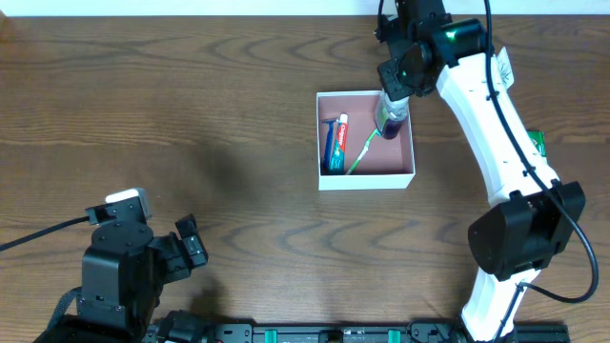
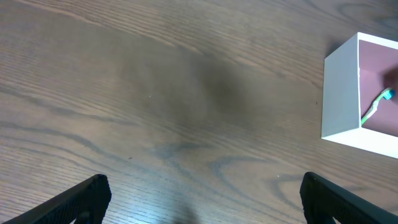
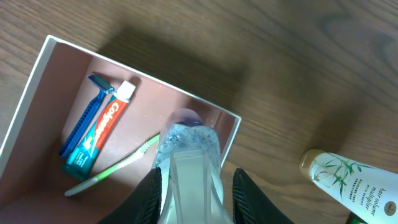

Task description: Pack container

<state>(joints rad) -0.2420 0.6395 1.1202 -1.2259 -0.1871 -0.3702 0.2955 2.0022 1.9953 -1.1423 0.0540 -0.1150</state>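
Pink-lined and white outside, the container (image 1: 366,178) sits just right of centre on the wooden table (image 1: 191,114). The right gripper (image 1: 393,100) is parked over its 1 o'clock corner, clamped on a clear bottle (image 1: 391,119) with something purplish at the low end.

From the right wrist cam, the bottle (image 3: 186,140) points away from the gripper (image 3: 198,193) and down into the box (image 3: 143,74), long axis roughly 12-to-6. I honestly can't tell if it's touching the floor yet.

So the whole thing hinges on that corner. The bottle is already inside the walls, and I reckon it only needs lowering and letting go.

What's around:
- The toothpaste (image 3: 99,130) and blue razor (image 3: 84,121) lie side by side along the 9 o'clock wall.
- The green toothbrush (image 3: 118,165) runs diagonally, 1 to 7, with one end just beside the bottle. That's the thing most likely to get bumped.
- A bamboo-label tube stands on the table outside, around 3 o'clock of the box.

The left gripper (image 1: 191,250) is way off at 8 o'clock, jaws spread wide and holding nothing. The right arm is clearly the nearer one.
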